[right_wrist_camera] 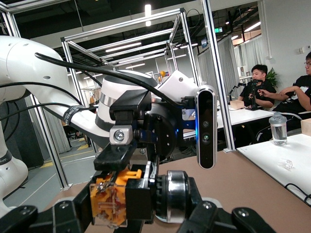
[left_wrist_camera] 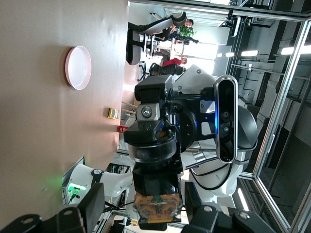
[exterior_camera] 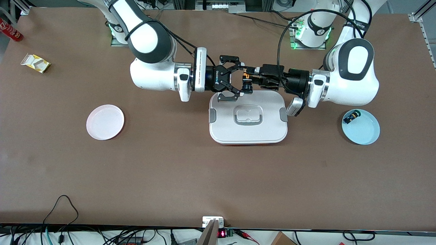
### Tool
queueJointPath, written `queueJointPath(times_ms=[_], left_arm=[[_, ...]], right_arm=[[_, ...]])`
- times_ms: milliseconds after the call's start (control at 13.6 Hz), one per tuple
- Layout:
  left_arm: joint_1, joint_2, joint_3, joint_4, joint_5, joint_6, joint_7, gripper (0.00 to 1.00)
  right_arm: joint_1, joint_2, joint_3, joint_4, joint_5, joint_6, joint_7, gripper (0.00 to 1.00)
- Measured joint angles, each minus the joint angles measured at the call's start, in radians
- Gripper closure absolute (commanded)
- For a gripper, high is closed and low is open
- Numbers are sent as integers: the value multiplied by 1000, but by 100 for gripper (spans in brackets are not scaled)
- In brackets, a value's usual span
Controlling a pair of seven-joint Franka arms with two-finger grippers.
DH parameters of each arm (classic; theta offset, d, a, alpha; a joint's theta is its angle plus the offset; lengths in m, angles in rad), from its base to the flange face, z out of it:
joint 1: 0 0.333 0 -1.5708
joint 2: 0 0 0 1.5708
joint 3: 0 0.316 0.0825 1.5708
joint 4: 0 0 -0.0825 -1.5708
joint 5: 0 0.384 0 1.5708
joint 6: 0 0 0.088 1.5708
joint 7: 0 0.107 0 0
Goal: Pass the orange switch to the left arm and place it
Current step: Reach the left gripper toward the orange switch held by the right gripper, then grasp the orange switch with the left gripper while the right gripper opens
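Note:
The orange switch (exterior_camera: 246, 81) hangs in the air over the edge of the white box (exterior_camera: 248, 131) that lies toward the robot bases. My left gripper (exterior_camera: 248, 75) is closing on the switch's orange block, one finger above and one below. In the left wrist view the switch (left_wrist_camera: 156, 206) sits between the left gripper (left_wrist_camera: 146, 211) fingers. My right gripper (exterior_camera: 238, 79) faces it, shut, with a finger on each end of the switch. In the right wrist view the switch (right_wrist_camera: 121, 199) lies lengthwise between the right gripper (right_wrist_camera: 146, 216) fingers.
A pink plate (exterior_camera: 105, 121) lies toward the right arm's end. A blue plate (exterior_camera: 362, 131) toward the left arm's end holds a second small switch (exterior_camera: 351, 117). A yellow carton (exterior_camera: 35, 63) and a red can (exterior_camera: 10, 30) lie near the right arm's end corner.

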Motion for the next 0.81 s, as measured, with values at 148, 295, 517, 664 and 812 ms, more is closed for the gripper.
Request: queueJointPath(times_ms=[148,295,517,664,812], left_arm=[[1,-1,0,0,-20,1,0,60],[2,-2,0,0,-29,1,1,68],[2,-2,0,0,-33,1,0,70],[2,-2,0,0,-33,1,0,70],[3,-2,0,0,-34,2,1,71]], right_arm=[[0,1,-2,0,0,1,0,98],[1,2,-4,0,0,2,0,98],[1,2,-4,0,0,3,-4,98],[1,2,-4,1,0,3,-4,97],[3,1,-4,2,0,14,-3,20]])
